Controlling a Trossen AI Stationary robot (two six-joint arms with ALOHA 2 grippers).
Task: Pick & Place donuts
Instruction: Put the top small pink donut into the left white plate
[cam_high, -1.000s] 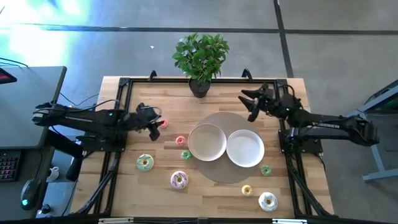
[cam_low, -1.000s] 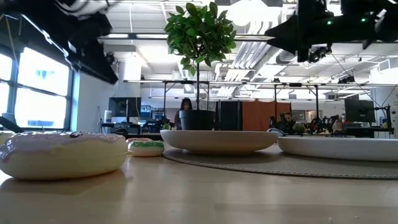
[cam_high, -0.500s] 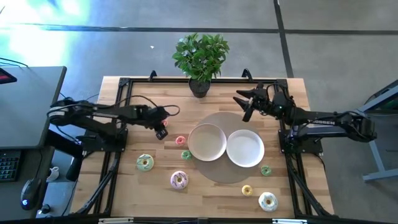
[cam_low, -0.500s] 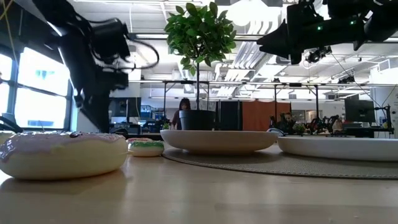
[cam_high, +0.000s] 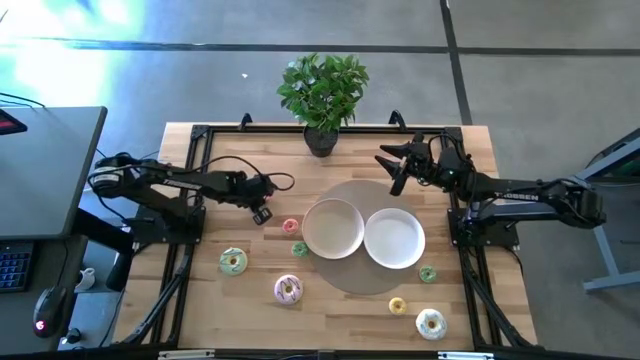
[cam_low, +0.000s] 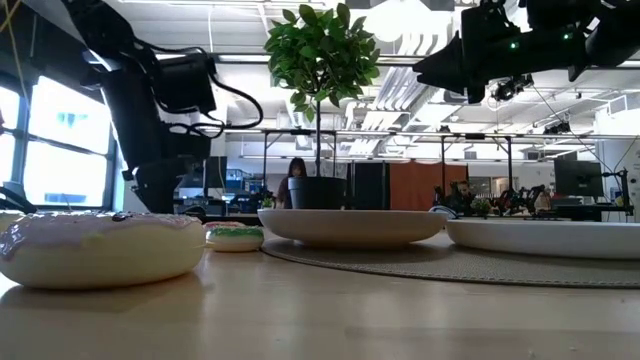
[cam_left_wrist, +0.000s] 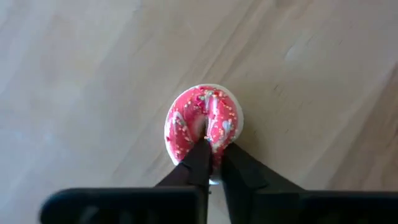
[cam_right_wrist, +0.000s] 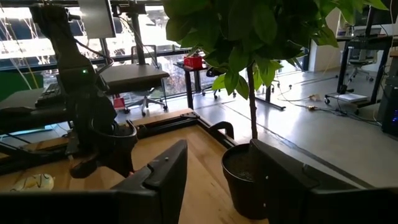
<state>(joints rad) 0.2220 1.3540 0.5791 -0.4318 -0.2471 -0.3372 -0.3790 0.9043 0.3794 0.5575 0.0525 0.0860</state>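
Observation:
A red-iced donut (cam_left_wrist: 202, 121) lies on the wooden table at its far left, with my left gripper (cam_high: 260, 213) shut on it; from above, the gripper hides it. Several more donuts lie loose: a small pink one (cam_high: 290, 227), a small green one (cam_high: 299, 249), a green-white one (cam_high: 233, 261), a larger pink one (cam_high: 288, 289), and others near the right front (cam_high: 431, 322). My right gripper (cam_high: 392, 168) hangs open in the air over the table's far right, holding nothing. My left gripper pinches the donut's ring at the side nearest the wrist (cam_left_wrist: 216, 149), between its two fingers. One fingertip (cam_left_wrist: 199, 152) reaches up to the centre hole and the other stands at the outer edge. The fingers come from above, pointing down. The donut looks to rest flat on the table.
Two white plates (cam_high: 333, 228) (cam_high: 394, 238) stand side by side on a round grey mat (cam_high: 365, 192) at mid-table. A potted plant (cam_high: 322, 95) stands at the far edge. A black frame (cam_high: 200, 135) borders the tabletop.
My left arm has stretched toward the table's right and come down over the red donut, its gripper closing on it. My right gripper has shifted a little toward the table's left and stayed open.

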